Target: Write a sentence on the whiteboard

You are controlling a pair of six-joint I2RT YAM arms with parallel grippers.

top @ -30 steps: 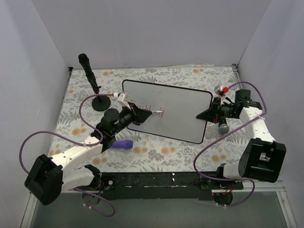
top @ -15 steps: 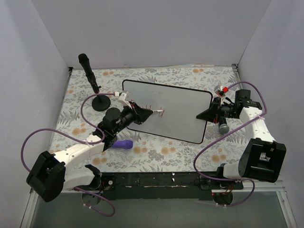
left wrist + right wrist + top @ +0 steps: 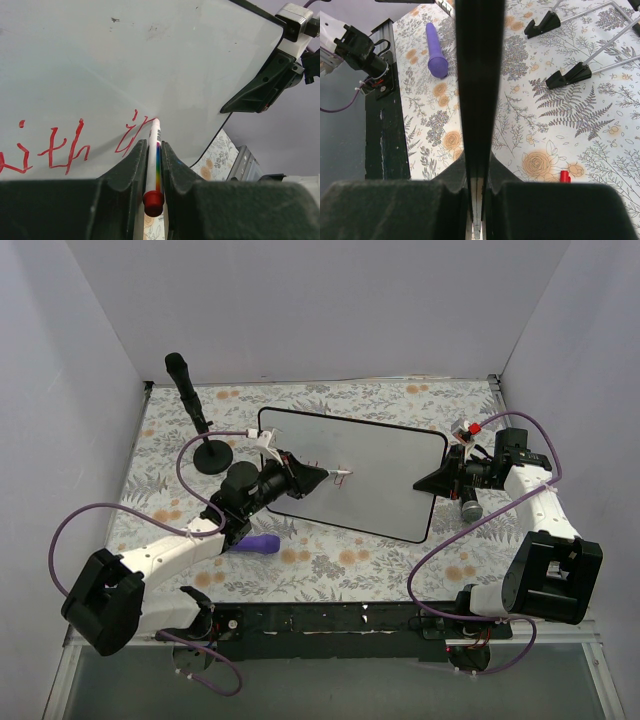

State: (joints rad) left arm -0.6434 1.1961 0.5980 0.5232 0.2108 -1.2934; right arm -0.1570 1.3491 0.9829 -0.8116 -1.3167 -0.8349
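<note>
Marker (image 3: 153, 155) clamped in left gripper (image 3: 324, 476), tip on whiteboard (image 3: 390, 475) by the sentence (image 3: 65, 147); right gripper (image 3: 422, 483) pinches whiteboard's right edge.

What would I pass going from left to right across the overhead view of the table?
A black stand → purple handle → left gripper → the pen it holds → bare part of the whiteboard → right gripper clamped on the board's edge.
</note>
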